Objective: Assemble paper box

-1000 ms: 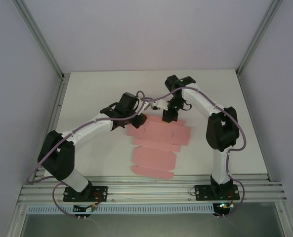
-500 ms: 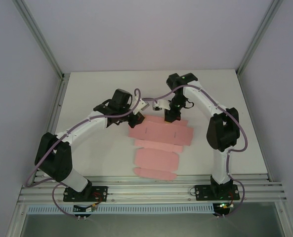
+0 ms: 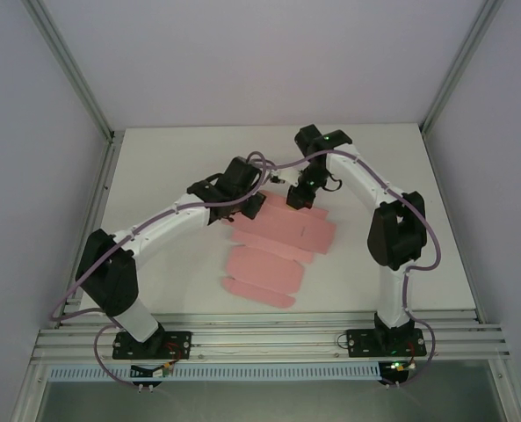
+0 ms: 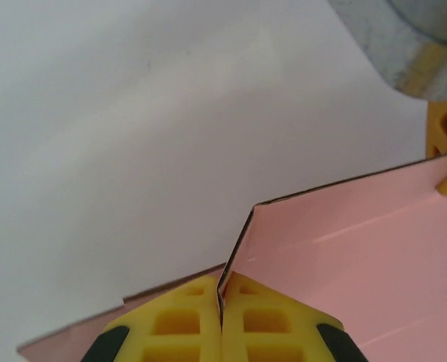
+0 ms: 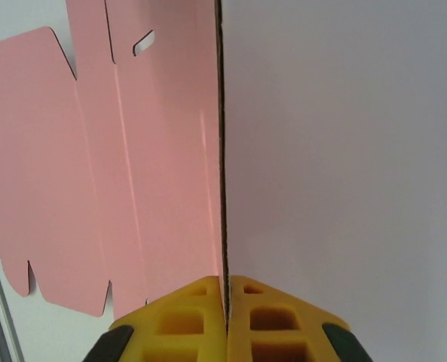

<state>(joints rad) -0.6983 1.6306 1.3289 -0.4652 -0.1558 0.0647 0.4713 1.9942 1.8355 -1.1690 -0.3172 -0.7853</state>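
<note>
Probably handles light, bendy and easily creased: thin pink card for the paper box (image 3: 273,246). Lies mostly flat on the surface (image 3: 172,167), spreading nearward from both tools. Pinches a lifted flap in the closed left tool (image 4: 221,290), an upturned edge in the closed right tool (image 5: 225,290). Best taken at edges beside creases. Encloses nothing yet.

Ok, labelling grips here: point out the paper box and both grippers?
paper box (image 3: 282,233): top external view, middle panel.
left gripper (image 4: 221,290): left wrist view, between fingertips.
right gripper (image 5: 226,285): right wrist view, between fingertips.

The left end effector (image 4: 221,292) has pinched the paper box (image 3: 276,248), whose near end swung left.
</note>
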